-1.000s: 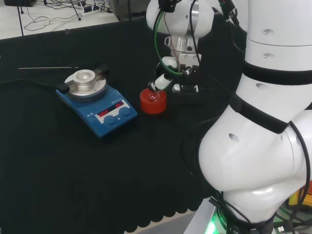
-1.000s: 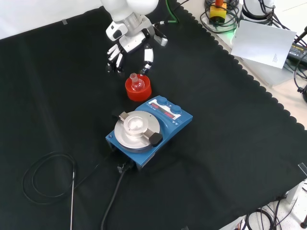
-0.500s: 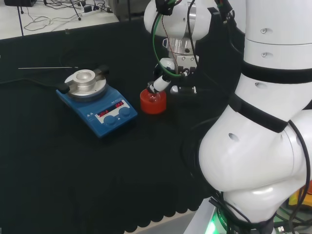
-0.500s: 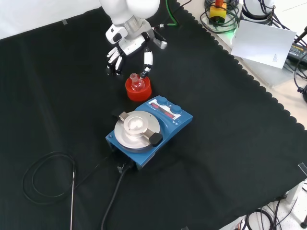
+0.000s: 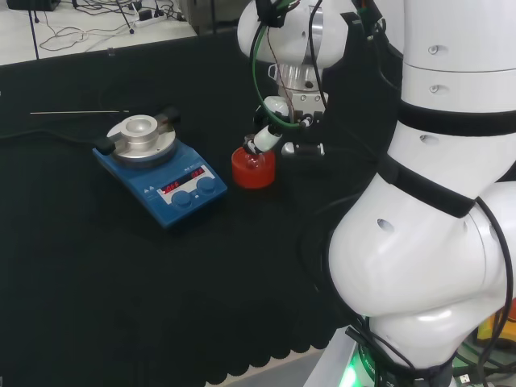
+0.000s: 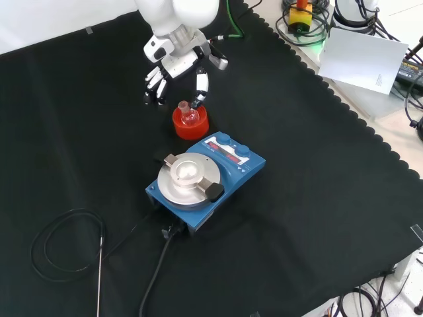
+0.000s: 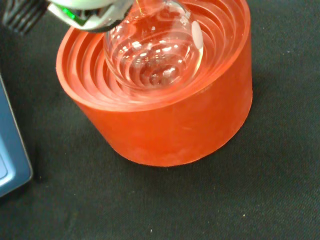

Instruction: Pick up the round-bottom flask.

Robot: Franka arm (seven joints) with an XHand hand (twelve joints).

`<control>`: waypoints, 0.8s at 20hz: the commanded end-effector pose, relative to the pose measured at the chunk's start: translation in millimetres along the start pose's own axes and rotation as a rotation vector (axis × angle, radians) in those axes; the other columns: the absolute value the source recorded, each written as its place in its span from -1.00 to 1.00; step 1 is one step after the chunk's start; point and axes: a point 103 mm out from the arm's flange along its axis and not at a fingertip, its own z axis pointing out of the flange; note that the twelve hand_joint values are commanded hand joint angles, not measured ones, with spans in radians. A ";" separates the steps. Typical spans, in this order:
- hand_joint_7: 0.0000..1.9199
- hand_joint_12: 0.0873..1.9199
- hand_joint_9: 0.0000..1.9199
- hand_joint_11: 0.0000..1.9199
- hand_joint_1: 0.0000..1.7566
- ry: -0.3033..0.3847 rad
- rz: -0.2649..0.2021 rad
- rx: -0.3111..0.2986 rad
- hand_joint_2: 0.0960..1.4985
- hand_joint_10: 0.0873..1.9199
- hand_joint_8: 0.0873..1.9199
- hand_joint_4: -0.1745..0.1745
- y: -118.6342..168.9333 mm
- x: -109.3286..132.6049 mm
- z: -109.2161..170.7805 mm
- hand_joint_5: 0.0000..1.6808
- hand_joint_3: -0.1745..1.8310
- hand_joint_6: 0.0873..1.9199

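flask (image 7: 152, 52) in ribbed stand (image 7: 165, 125); front view, hotplate (image 6: 201, 178) before stand

The bench is covered with a black cloth (image 6: 317, 198) that has a scalloped edge. Directly on the cloth stands a red ribbed ring stand (image 6: 190, 124), and just beside it, nearer in the front view, a blue hotplate stirrer with a round silver top plate (image 6: 205, 177). A black cable (image 6: 59, 247) lies in a loop on the cloth at the lower left of the front view, next to a thin metal rod (image 6: 100, 277).
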 end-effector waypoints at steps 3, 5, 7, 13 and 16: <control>-0.88 0.43 -0.64 -0.86 -0.02 0.004 -0.001 -0.008 -0.26 -0.35 -0.42 -0.34 1.9 -1.2 1.9 -0.18 -0.19 -0.36; -0.88 0.42 -0.63 -0.86 -0.01 0.021 -0.007 -0.006 -0.26 -0.35 -0.42 -0.36 2.0 -6.7 0.7 -0.14 -0.19 -0.33; -0.88 0.42 -0.63 -0.85 -0.01 0.025 -0.012 -0.003 -0.26 -0.35 -0.42 -0.38 2.0 -7.8 -0.1 -0.10 -0.19 -0.31; -0.87 0.41 -0.61 -0.84 -0.01 0.011 -0.032 -0.017 -0.25 -0.36 -0.41 -0.43 2.1 1.2 3.9 -0.06 -0.19 -0.25; -0.86 0.42 -0.61 -0.83 -0.01 0.022 -0.045 -0.013 -0.25 -0.36 -0.41 -0.44 2.1 5.3 3.6 -0.05 -0.19 -0.24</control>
